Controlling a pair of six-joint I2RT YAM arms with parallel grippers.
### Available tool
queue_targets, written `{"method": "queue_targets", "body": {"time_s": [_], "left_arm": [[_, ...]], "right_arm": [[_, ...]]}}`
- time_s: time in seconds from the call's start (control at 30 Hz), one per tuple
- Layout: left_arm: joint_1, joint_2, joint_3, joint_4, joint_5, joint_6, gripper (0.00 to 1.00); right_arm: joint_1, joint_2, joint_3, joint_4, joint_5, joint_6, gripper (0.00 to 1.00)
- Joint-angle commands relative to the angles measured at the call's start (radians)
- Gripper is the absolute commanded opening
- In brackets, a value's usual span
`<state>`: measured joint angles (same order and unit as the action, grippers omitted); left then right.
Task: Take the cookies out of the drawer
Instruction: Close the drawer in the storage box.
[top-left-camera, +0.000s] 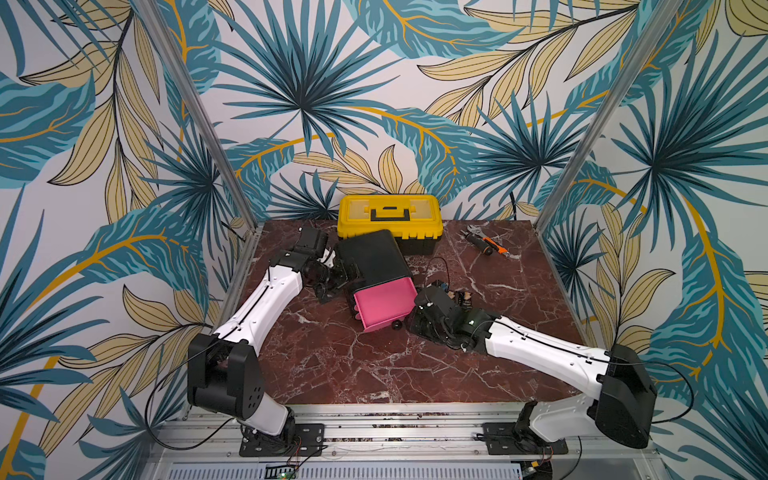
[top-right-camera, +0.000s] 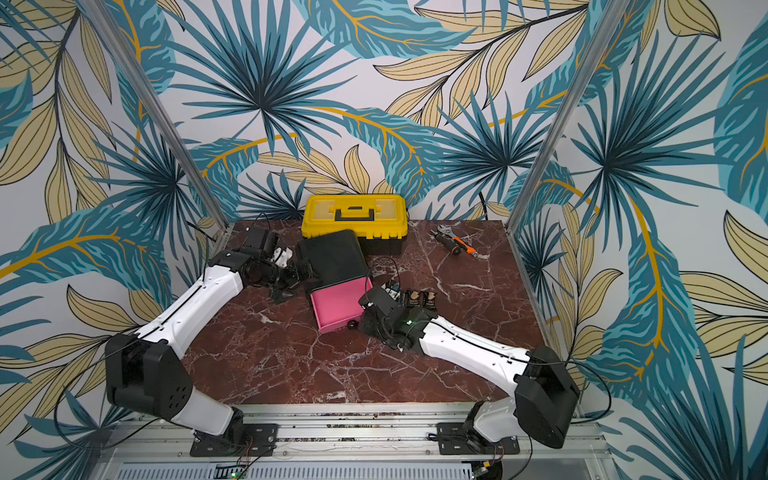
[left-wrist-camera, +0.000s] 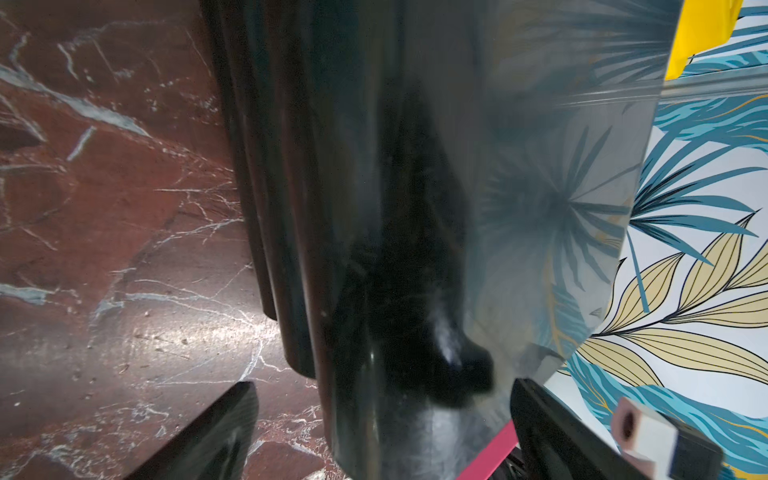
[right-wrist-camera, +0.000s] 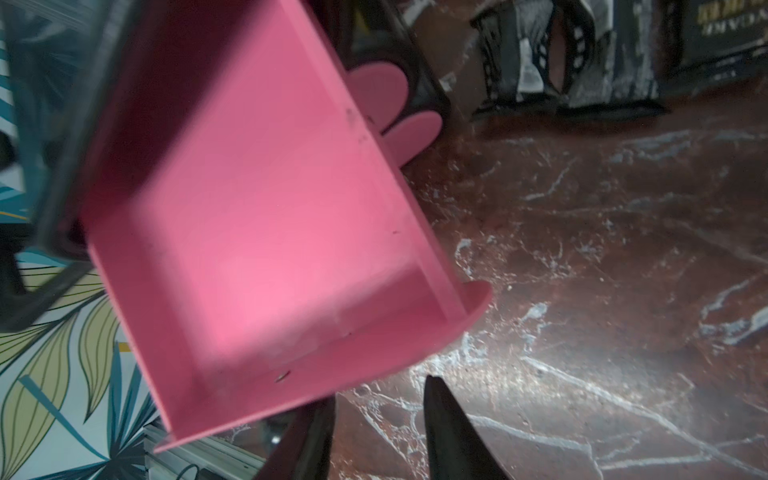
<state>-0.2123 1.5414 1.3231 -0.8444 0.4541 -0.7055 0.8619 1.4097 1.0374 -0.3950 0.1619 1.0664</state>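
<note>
Several black cookie packets (top-right-camera: 419, 297) lie on the marble table (top-left-camera: 332, 365), just beside the open pink drawer (top-left-camera: 384, 301) on the right arm's side. In the right wrist view they (right-wrist-camera: 561, 62) show as crinkled dark wrappers beyond the drawer's side wall. No white or green packets can be seen anywhere.

As much of the drawer floor as shows (right-wrist-camera: 257, 232) is bare. Its rear part sits under the black cabinet (top-left-camera: 370, 253) and is hidden.

The right gripper (right-wrist-camera: 380, 390) hangs low, close to the drawer's front panel. Its jaws are partly apart, with only marble between them, so it holds nothing.

The left gripper (left-wrist-camera: 384, 384) is against the cabinet's side, its jaws set wide on either side of a rounded edge. Whether they press on it cannot be told.

The unloading looks at or near its end, with the right arm between a drop-off and a possible further pick.

- If packets remain in the hidden rear, the next move calls for clearing the drawer's front wall and reaching deep under the cabinet's lip.
- The jaws would then need to be spread enough to take a flat wrapper.
- The left arm would likely have to steady the cabinet so the drawer does not slide.
</note>
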Motion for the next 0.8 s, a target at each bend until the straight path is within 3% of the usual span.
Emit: {"method": "queue_targets", "body": {"time_s": [0.0, 0.4, 0.63, 0.77], "left_arm": [[0.006, 0.006, -0.027, 0.008, 0.001, 0.016, 1.0], [0.006, -0.009, 0.053, -0.06, -0.007, 0.052, 1.0], [0.007, -0.052, 0.073, -0.08, -0.02, 0.062, 1.0], [0.006, -0.057, 0.083, -0.074, -0.02, 0.063, 1.0]], "right_arm": [[-0.003, 0.021, 0.05, 0.042, 0.059, -0.038, 0.4], [-0.01, 0.179, 0.172, 0.16, 0.016, -0.069, 0.39], [-0.01, 0.118, 0.237, 0.147, 0.077, -0.132, 0.39], [-0.011, 0.042, 0.18, 0.127, 0.11, -0.104, 0.38]]}}
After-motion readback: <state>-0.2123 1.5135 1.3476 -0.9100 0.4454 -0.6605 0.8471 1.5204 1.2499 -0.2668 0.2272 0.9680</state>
